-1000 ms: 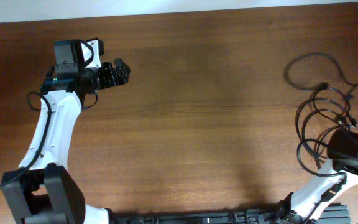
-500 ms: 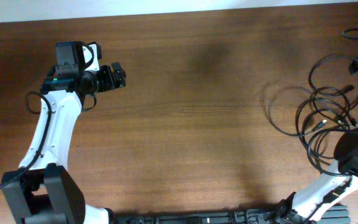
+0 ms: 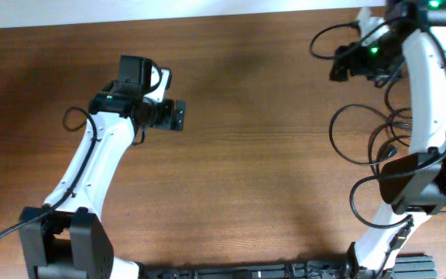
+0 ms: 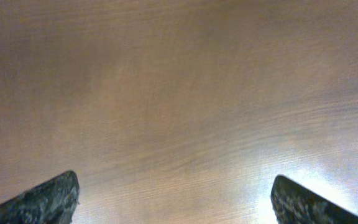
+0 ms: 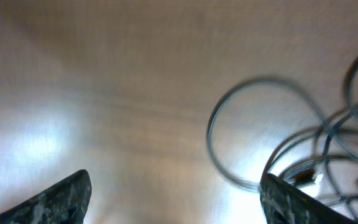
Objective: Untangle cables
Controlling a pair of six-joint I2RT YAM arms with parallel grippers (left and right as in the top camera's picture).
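The cables (image 3: 382, 136) are thin black cords lying in tangled loops on the right side of the wooden table (image 3: 254, 178). They stop well short of the table's far edge. My right gripper (image 3: 341, 68) hovers over the far right part, above the upper loops, open and empty. In the right wrist view one round cable loop (image 5: 209, 132) lies on the wood ahead of the open right gripper (image 5: 176, 186), with more strands crossing at the right. My left gripper (image 3: 175, 116) is left of centre, far from the cables. In its wrist view the left gripper (image 4: 174, 186) is open over bare wood.
The right arm's white links (image 3: 432, 116) stretch over the cable tangle and hide part of it. The left arm (image 3: 91, 170) runs along the left side. A pale strip (image 3: 130, 12) borders the table's far edge. A black rail (image 3: 254, 271) lies at the near edge.
The right arm swung leftward from the far right, and its gripper opened. The cables shifted and spread leftward. The left gripper moved right toward the centre.
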